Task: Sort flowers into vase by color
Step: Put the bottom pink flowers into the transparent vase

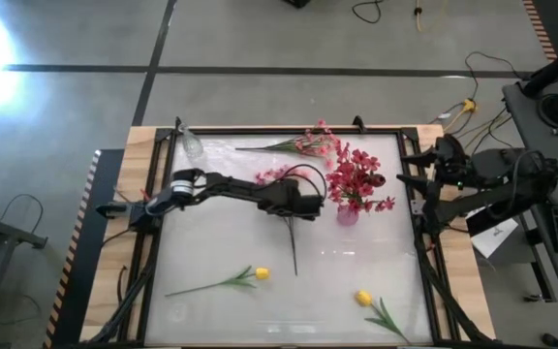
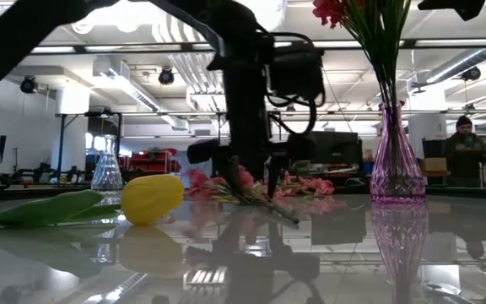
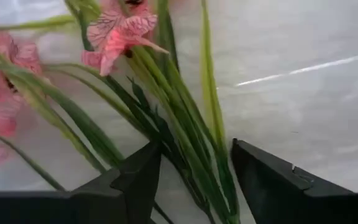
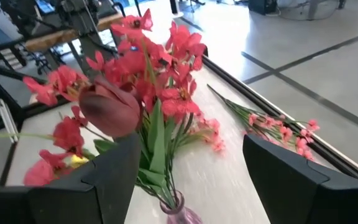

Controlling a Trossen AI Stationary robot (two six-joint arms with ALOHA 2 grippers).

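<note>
At worktop centre: left pincer apart, straddling pink spray stem lying flat. Right pincer apart, idle at three o'clock. Risk: thin stems slip or partial grab on closing.

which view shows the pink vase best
The low view: the pink vase stands full height in profile, stems rising from its neck. The high view shows only a bit of it under the red blossoms; the right wrist view catches just its rim.
</note>
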